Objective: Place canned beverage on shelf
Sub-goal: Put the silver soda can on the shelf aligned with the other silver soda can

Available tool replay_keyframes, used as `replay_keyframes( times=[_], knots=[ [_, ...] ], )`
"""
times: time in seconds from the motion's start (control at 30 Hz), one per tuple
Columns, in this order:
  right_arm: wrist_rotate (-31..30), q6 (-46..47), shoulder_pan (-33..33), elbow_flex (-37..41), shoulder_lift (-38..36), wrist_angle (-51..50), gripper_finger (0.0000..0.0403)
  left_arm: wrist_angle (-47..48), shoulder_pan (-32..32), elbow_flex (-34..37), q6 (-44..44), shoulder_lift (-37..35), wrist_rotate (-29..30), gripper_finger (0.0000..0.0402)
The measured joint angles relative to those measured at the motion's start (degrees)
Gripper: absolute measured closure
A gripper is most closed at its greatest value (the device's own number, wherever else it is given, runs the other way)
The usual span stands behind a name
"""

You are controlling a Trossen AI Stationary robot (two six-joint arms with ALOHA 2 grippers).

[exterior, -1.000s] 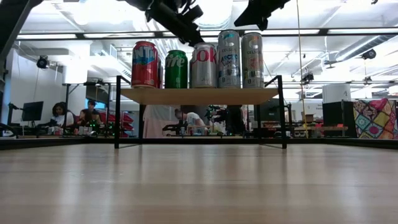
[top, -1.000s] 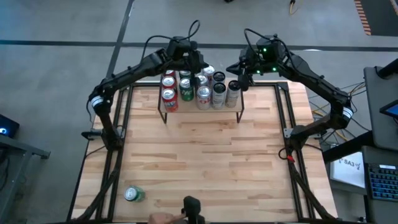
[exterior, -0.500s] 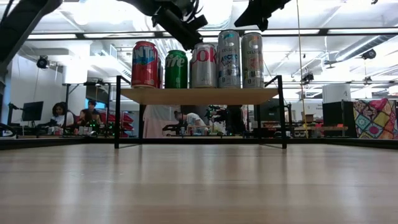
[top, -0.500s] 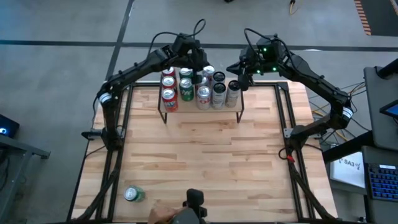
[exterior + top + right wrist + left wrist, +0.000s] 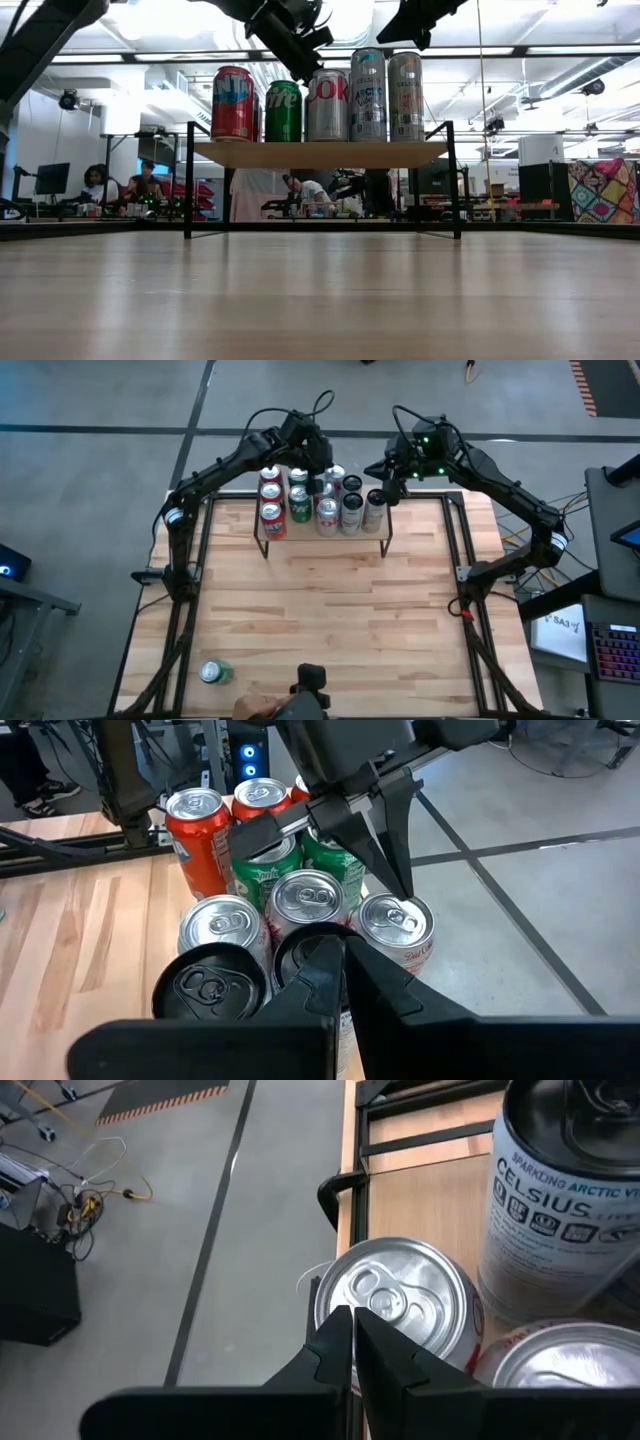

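~10 cans [image 5: 327, 512] on 1 shelf [image 5: 320, 154], 1 loose can [image 5: 215, 672] on tabletop [image 5: 330, 610].

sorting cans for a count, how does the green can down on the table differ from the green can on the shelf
The green can on the table stands upright; the green can on the shelf stands upright too. The first sits alone on the tabletop's near left corner; the second is packed among other cans on the shelf. Both have green bodies and silver tops.
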State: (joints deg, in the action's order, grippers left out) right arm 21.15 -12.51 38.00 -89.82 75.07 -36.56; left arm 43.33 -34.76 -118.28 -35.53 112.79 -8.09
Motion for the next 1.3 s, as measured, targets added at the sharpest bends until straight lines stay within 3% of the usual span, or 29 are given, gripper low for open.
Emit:
replay_keyframes(
  times=[0.33, 0.7, 1.07, 1.3],
  knots=[
    [0.0, 0.49, 0.0, 0.0, 0.0, 0.0, 0.0394, 0.58, 0.0, 0.63, 0.24, -0.07, 4.74, 0.0402],
    [0.02, 0.48, 0.0, 0.0, 0.0, 0.0, 0.0394, 4.76, 0.08, -1.36, 1.1, -0.11, 6.11, 0.0402],
    [0.02, 0.39, 0.0, 0.02, 0.0, -0.02, 0.0394, 9.3, 0.09, -5.26, 1.86, -0.23, 6.05, 0.0402],
    [0.0, -0.04, 0.0, 0.02, 0.0, -0.02, 0.0394, 9.18, 0.15, -4.68, 0.68, -0.24, 2.64, 0.0402]
  ],
)
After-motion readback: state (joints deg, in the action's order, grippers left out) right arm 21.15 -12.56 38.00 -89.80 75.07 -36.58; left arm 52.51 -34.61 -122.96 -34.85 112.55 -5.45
